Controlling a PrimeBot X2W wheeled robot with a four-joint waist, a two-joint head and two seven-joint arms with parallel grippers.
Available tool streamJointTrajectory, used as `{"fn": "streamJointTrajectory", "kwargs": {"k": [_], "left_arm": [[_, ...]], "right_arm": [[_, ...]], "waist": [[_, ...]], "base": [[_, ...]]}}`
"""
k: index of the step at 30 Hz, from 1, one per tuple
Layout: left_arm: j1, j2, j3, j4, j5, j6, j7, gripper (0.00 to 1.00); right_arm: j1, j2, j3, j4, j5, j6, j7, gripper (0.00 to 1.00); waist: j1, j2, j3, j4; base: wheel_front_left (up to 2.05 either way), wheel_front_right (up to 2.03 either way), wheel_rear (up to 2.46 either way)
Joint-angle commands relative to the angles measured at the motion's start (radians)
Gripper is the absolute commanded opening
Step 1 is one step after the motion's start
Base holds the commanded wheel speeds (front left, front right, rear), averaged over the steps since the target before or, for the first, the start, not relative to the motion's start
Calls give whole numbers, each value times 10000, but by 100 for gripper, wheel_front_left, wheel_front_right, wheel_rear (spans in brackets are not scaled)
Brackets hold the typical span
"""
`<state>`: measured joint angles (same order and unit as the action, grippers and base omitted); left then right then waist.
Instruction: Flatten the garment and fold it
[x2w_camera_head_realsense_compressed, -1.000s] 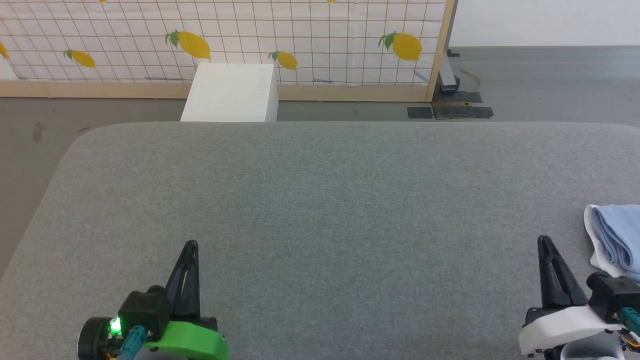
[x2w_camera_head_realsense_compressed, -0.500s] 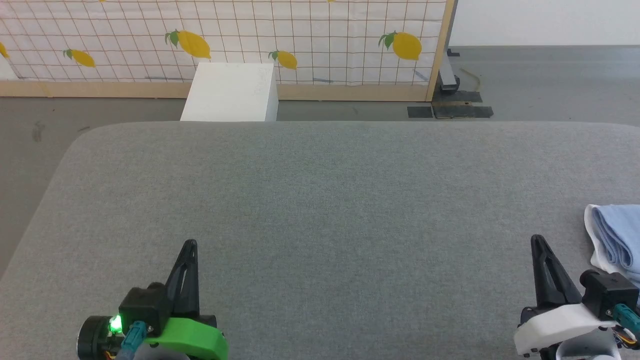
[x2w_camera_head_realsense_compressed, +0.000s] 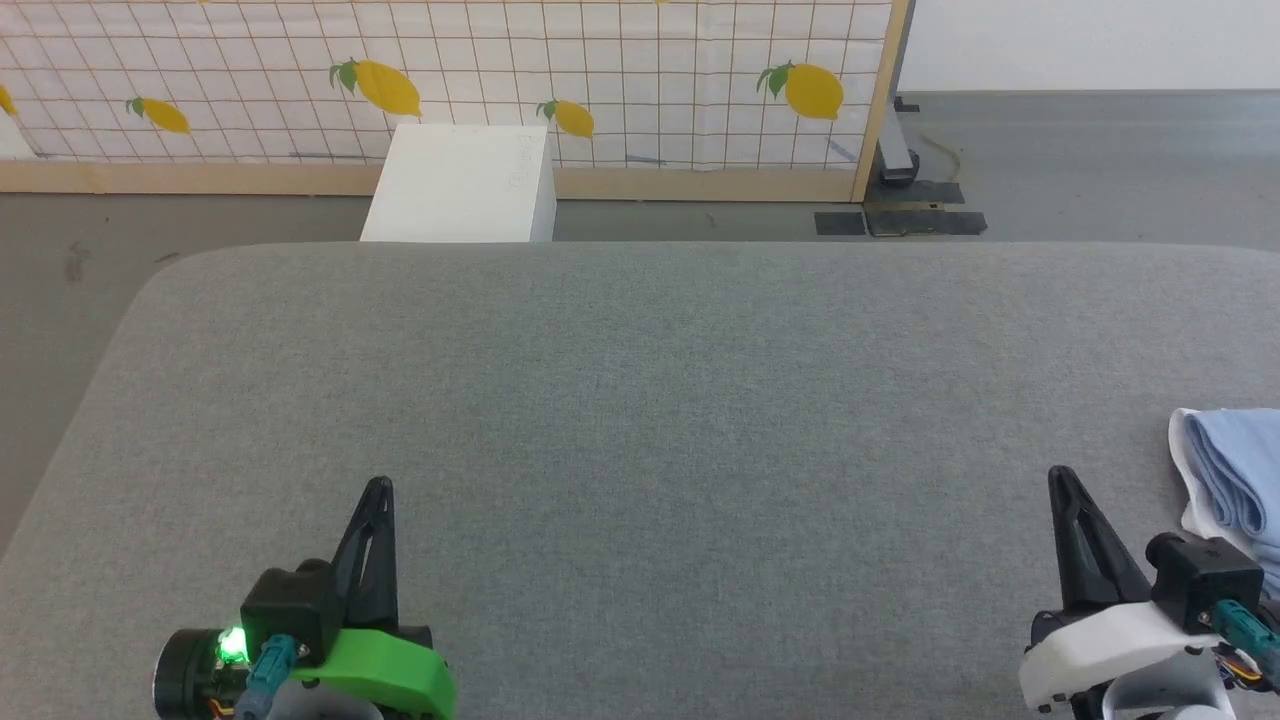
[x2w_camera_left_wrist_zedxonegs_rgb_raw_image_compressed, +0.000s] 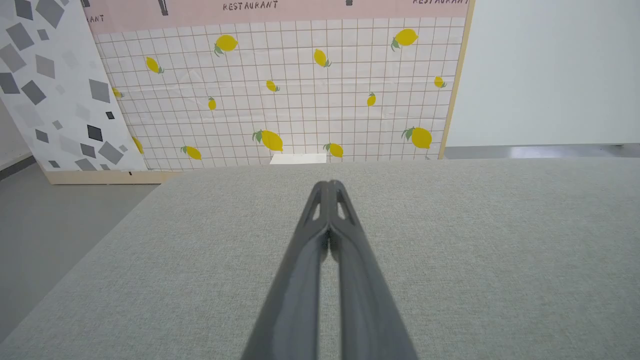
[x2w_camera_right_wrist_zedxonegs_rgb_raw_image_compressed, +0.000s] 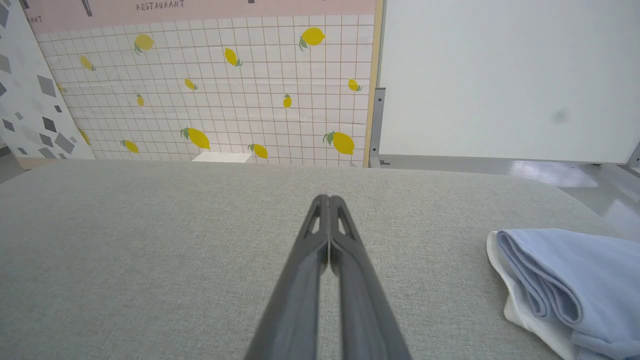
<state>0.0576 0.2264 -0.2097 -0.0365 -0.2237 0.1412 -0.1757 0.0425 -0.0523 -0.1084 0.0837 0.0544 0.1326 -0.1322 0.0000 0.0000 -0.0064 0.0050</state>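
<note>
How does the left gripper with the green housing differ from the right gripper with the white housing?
The left gripper sits on a green housing with a lit green lamp; the right gripper on a white housing. The right gripper lies close beside the light blue garment; the left gripper is far from it across the grey surface. Both are shut, dark fingers pressed together.

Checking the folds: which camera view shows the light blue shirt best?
Right wrist view: the light blue fabric garment lies in rolled folds on the grey padded table, mostly in frame. The head view catches a cropped piece at its right border.
</note>
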Motion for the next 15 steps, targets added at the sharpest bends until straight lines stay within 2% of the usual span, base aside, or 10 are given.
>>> {"fn": "streamJointTrajectory", "kwargs": {"k": [1,15], "left_arm": [[-188,-77,97,36,123,-91,90,0],[-254,-363,437,92,482,-316,373,0]], "right_arm": [[-127,7,53,-70,-80,-7,36,0],[-177,9,228,-201,-158,-9,254,0]], "waist": [[0,0,1,-1],[0,0,12,-9]], "base": [[0,0,0],[0,0,0]]}}
